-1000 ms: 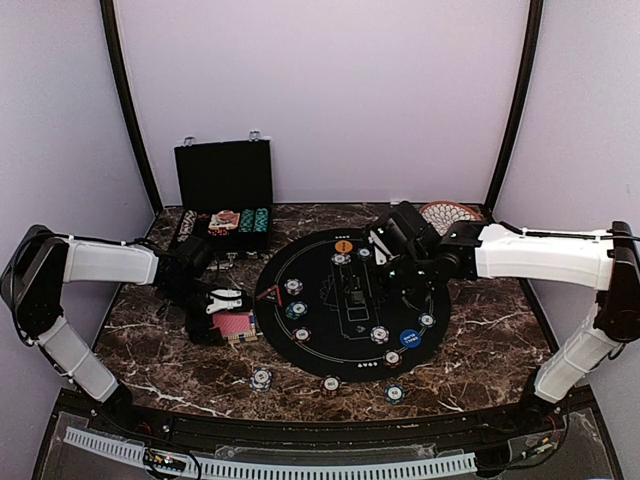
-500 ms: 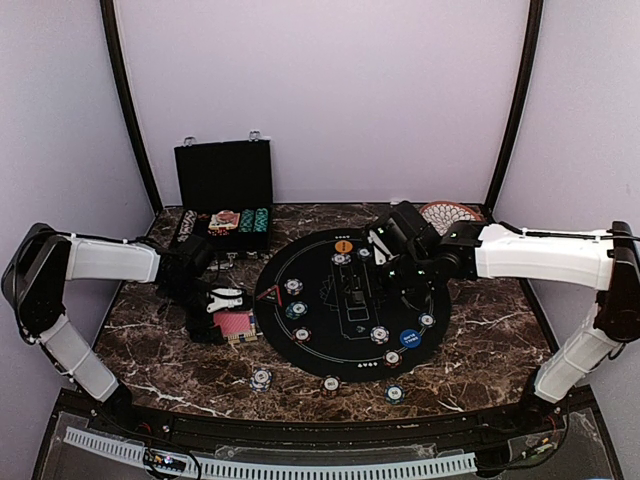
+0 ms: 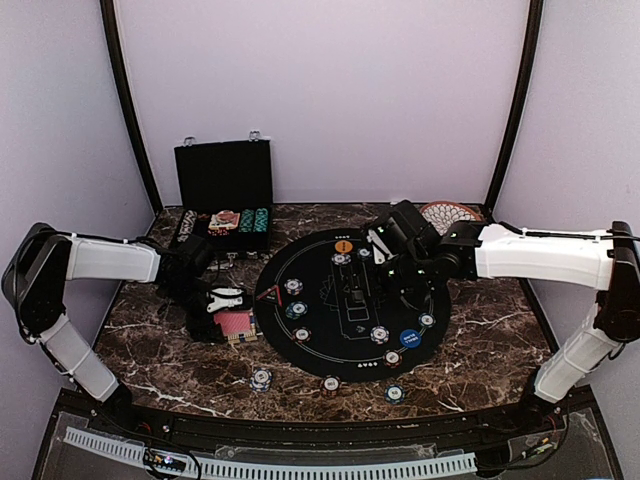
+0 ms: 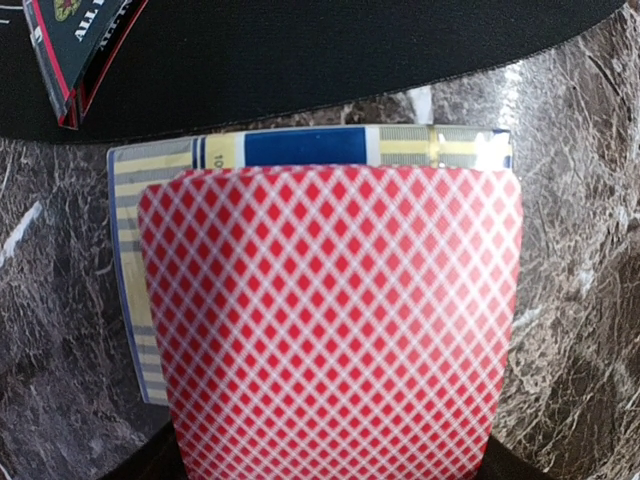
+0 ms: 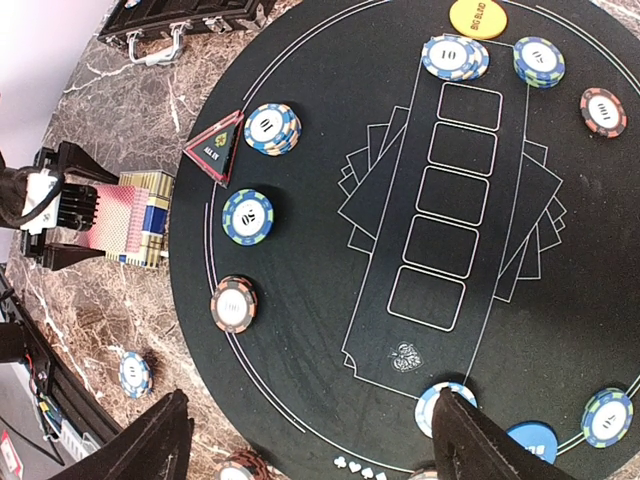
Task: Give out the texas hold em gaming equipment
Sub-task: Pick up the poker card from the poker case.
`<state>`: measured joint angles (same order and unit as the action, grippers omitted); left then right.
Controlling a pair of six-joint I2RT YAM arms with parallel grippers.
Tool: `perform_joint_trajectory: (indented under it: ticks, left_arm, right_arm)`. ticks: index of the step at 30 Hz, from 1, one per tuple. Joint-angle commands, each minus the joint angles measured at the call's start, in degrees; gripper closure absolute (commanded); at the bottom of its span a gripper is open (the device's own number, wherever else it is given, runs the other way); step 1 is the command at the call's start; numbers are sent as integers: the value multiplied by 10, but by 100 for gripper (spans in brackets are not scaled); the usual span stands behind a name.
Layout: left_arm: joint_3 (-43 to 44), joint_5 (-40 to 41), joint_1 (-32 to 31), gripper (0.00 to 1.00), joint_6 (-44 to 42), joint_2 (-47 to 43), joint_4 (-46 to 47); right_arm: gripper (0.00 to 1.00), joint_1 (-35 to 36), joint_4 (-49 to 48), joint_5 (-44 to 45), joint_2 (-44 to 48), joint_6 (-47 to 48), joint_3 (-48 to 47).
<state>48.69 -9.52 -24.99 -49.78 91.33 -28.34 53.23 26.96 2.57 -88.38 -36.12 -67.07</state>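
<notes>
Three poker chips (image 3: pixel 331 384) are lying on the marble table (image 3: pixel 480 340) along its near edge, just off the black round mat (image 3: pixel 345 350). More chips are ringing the mat, with the blue button (image 3: pixel 409 338) lying at its near right. Left of the mat, the left gripper (image 3: pixel 230 318) is closing around a red-backed playing card (image 4: pixel 330 320) above a yellow-and-blue card box (image 4: pixel 300 146). The right gripper (image 5: pixel 310 405) is hovering over the mat's middle, jaws spread wide and empty. The orange button (image 3: pixel 343 245) is sitting at the far rim.

Robotics lab test booth: plain lilac walls (image 3: pixel 320 90), black corner posts (image 3: pixel 128 120), white robot arms (image 3: pixel 540 252) bolted at marble-look desk's (image 3: pixel 480 345) near edge.
</notes>
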Motion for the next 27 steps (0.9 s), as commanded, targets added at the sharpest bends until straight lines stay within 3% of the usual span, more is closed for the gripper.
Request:
perform_joint_trajectory:
  ticks: [1,14,22,27]
  left_arm:
    - [-2,19,3,29,-5,19,3]
    - [3,18,3,52,-13,-7,-7]
    - [3,10,3,87,-15,-28,-8]
    - [9,-2,3,100,-12,-42,-17]
  right_arm:
    - [17,3,-18,-3,10,-2,6]
    - [18,2,-25,-9,8,-4,7]
    - [19,3,-38,-21,5,-9,11]
    - [19,2,-51,-24,4,-17,16]
